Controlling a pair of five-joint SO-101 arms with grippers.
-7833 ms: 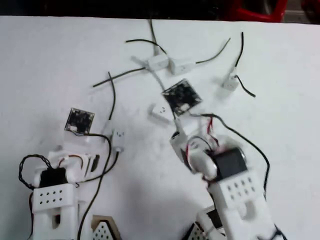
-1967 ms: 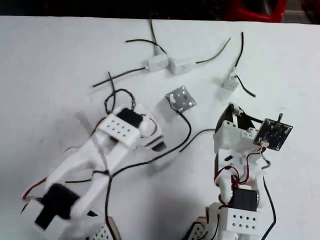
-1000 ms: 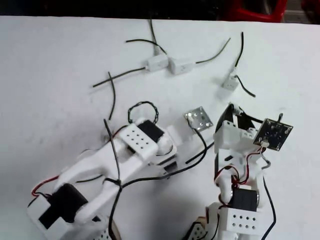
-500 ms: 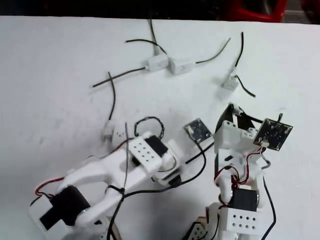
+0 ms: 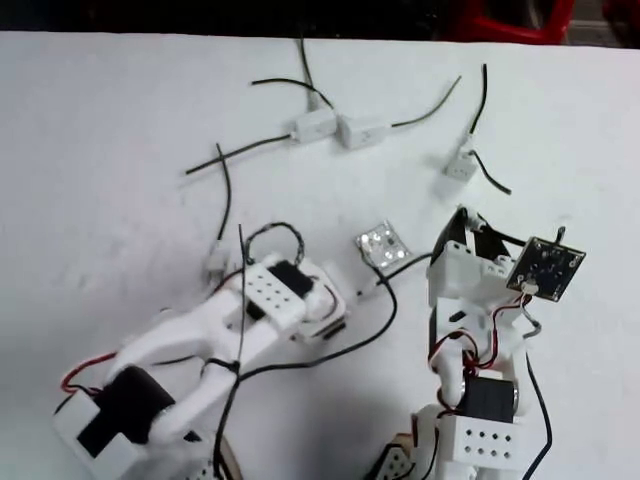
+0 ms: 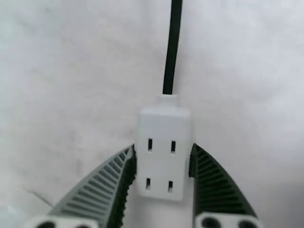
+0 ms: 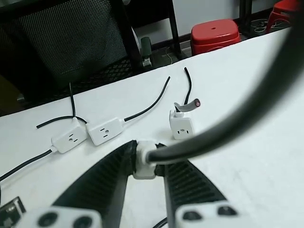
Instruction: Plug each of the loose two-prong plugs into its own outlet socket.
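The left hand is closed on a white outlet socket; its two fingers press against the block's sides, the slotted face is up, and the black cord runs straight away over the desk. The right hand, held above the desk, pinches a white plug between its fingertips; the plug's thick cable arches off to one side. Beyond that hand two socket blocks lie end to end, and a single socket sits near them, all well apart from the plug.

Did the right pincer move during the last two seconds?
No. In the high view the right pincer stays in its place, with the same gap to the lone socket beyond it.
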